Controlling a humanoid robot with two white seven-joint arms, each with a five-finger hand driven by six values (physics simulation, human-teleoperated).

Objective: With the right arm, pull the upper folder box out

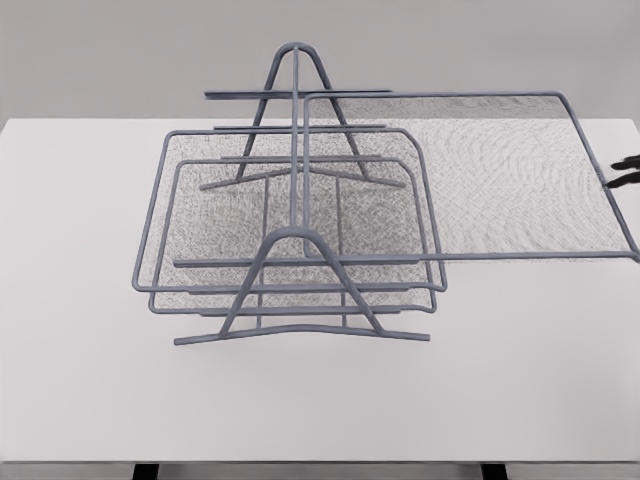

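Note:
A grey wire rack (296, 240) stands on the white table (80, 300) with three mesh trays. The upper tray (480, 170) sticks far out to the right of the rack, its right rim reaching almost to the picture's right edge. The two lower trays (200, 215) sit stacked inside the frame. Only a dark sliver of my right hand (622, 170) shows at the right picture edge, right against the upper tray's right rim. Most of that hand is out of frame. My left arm is out of view.
The table's front edge runs along the bottom, with two dark table legs (145, 470) below it. A grey wall stands behind the table. White tabletop lies open to the left of the rack and in front of it.

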